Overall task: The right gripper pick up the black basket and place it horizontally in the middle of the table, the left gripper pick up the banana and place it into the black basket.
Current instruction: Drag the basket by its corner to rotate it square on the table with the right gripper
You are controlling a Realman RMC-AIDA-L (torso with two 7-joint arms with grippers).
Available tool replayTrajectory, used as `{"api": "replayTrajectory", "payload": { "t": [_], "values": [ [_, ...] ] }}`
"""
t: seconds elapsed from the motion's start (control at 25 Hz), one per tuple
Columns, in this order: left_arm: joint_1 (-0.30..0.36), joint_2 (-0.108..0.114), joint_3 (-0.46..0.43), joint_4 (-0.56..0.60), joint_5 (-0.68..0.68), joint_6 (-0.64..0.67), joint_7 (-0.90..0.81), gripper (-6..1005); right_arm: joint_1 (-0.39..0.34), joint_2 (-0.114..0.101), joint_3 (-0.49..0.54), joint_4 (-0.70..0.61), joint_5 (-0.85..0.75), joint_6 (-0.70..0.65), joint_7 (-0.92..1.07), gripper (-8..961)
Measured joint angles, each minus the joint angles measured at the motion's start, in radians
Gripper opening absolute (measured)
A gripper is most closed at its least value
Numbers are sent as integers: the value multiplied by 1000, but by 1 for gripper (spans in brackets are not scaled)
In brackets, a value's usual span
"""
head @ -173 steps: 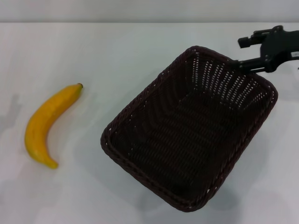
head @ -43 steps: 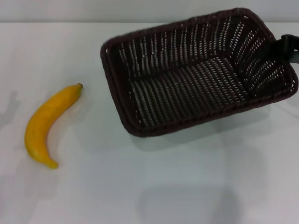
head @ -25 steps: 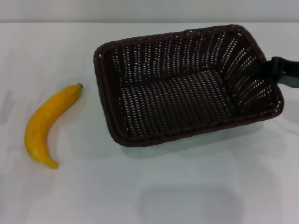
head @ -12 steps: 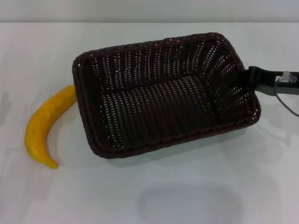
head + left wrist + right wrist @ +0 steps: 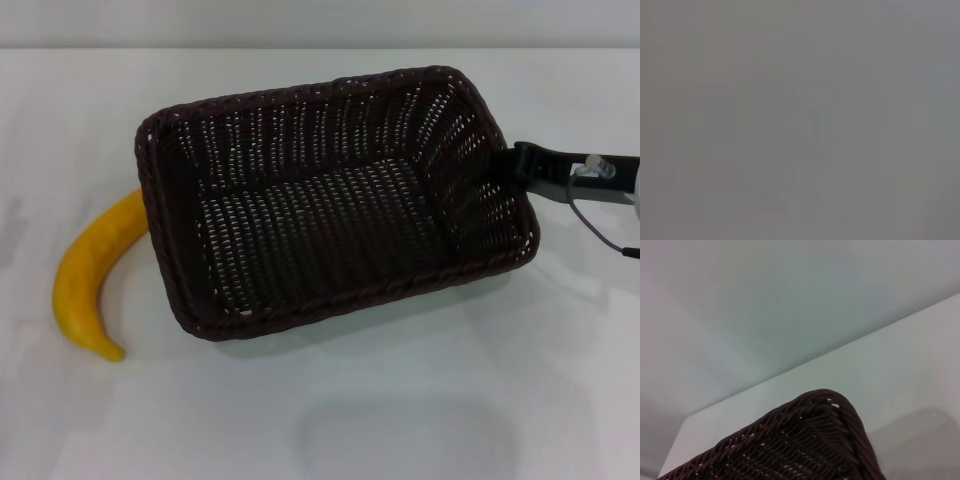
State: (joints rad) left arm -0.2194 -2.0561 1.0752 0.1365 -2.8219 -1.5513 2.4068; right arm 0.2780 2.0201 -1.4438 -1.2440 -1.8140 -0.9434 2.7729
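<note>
The white desk (image 5: 400,400) carries the black basket (image 5: 330,200), which sits tilted near the middle, its long side running roughly left to right. The right end effector (image 5: 512,165) reaches in from the right and is clamped on the basket's right short rim. The banana (image 5: 90,280) lies at the left, its upper end hidden behind the basket's left wall. The left end effector is out of sight.

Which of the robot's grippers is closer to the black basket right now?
The right. The right gripper is at the black basket's right-hand short wall, gripping it. The left gripper appears in no view, so it is farther off.
</note>
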Motion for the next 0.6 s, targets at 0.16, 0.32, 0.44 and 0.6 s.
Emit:
{"api": "replayTrajectory", "payload": {
  "t": [0.16, 0.32, 0.44, 0.6],
  "values": [
    [0, -1, 0, 0, 1, 0, -1, 867, -1, -1, -12, 9, 2, 9, -7, 162],
    [-3, 0, 2, 0, 1, 1, -1, 867, 1, -2, -20, 12, 6, 14, -12, 162],
    [-3, 0, 3, 0, 1, 3, -1, 867, 2, -2, -24, 12, 7, 22, -12, 162],
    [-3, 1, 2, 0, 1, 4, -2, 866, 3, -2, -33, 13, 9, 28, -13, 162]
  ]
}}
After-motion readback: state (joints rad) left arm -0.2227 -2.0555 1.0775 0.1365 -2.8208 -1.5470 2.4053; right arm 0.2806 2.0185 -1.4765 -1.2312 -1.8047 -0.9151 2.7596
